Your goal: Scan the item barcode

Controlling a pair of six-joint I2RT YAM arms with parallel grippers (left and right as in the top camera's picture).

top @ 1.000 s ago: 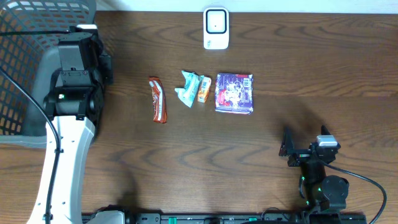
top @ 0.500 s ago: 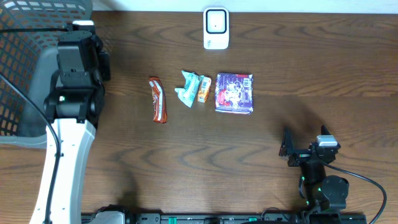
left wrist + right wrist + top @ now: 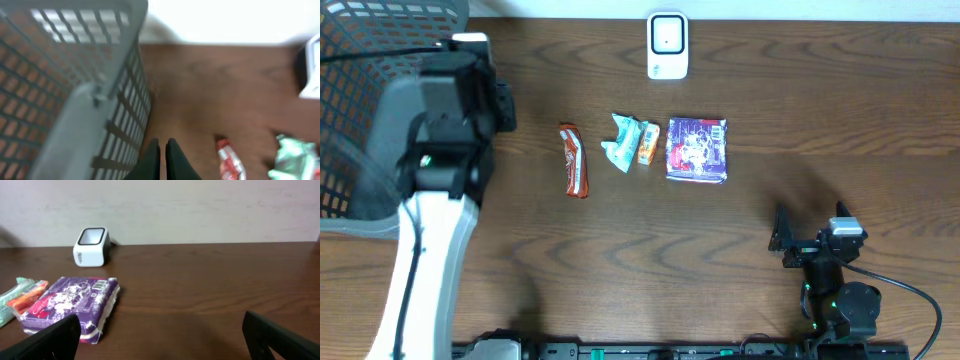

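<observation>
Overhead, the left jaws are hidden under the left arm (image 3: 440, 130), close to the basket (image 3: 360, 60). The right jaws stand spread and empty at the near edge of the bench (image 3: 840, 120). Four items lie in a row well apart from both. The bar (image 3: 574, 160) is nearest the left jaws and the pack (image 3: 696, 149) nearest the right. The pouch (image 3: 623, 142) and packet (image 3: 646, 142) sit touching between them, and the scanner (image 3: 667, 45) stands beyond the row. I cannot tell which item is meant. Because the pouch and packet touch, pinching one would likely drag the other along. In the left wrist view, the fingers (image 3: 150, 160) are pressed together with nothing between them. The basket wall (image 3: 120, 115) is just beside them and the bar (image 3: 229, 160) lies ahead to their right. If they came down shut they would shove the bar rather than grip it, and a careless swing could snag the mesh. The view is blurred, which makes aiming harder. In the right wrist view, the fingers (image 3: 45, 340) are wide apart, with the pack (image 3: 70, 307) ahead near the left one and the scanner (image 3: 92, 246) farther off. The pack lies flat and broad, so a grip may slide off it. A pale patch on its top may be the barcode. The scanner's window faces upward, so the pack would need turning over, and it could slip then.
</observation>
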